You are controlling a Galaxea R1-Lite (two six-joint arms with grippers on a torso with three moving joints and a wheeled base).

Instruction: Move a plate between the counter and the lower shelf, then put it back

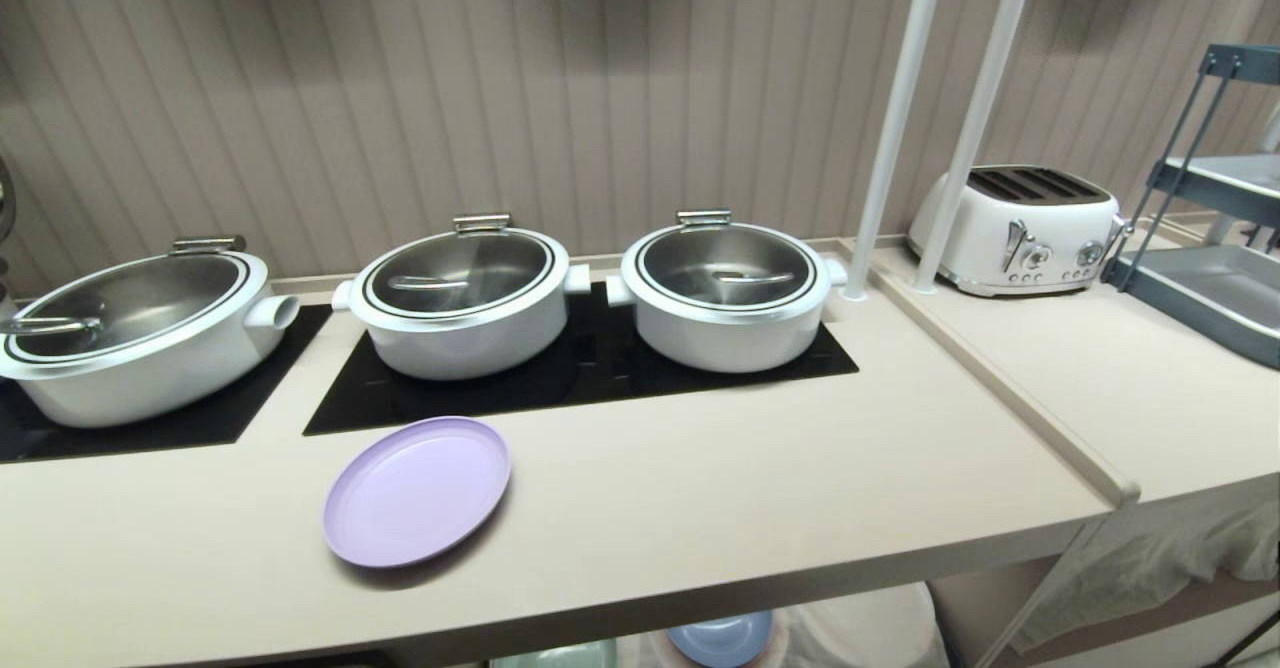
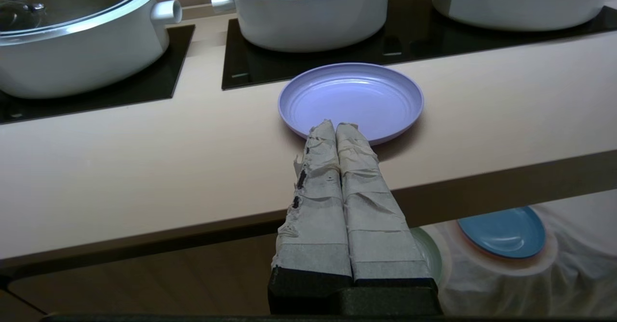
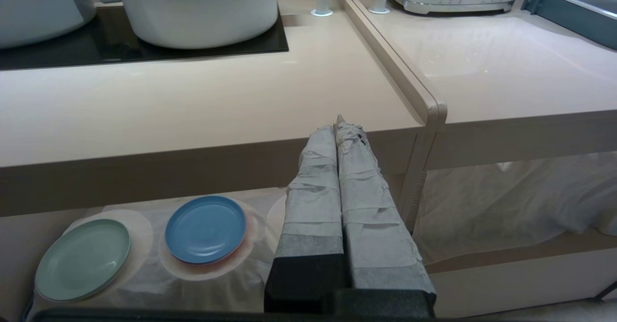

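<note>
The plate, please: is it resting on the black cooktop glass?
No, the plate lies on the beige counter just in front of the cooktop, clear of the glass.

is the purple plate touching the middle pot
Apart. The head view shows the plate lying on the beige counter in front of the black cooktop, with a strip of cooktop showing between its rim and the middle pot.

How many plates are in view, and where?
3: the lilac plate on the counter; a blue plate and a mint-green plate below it. Others may be hidden.
</note>
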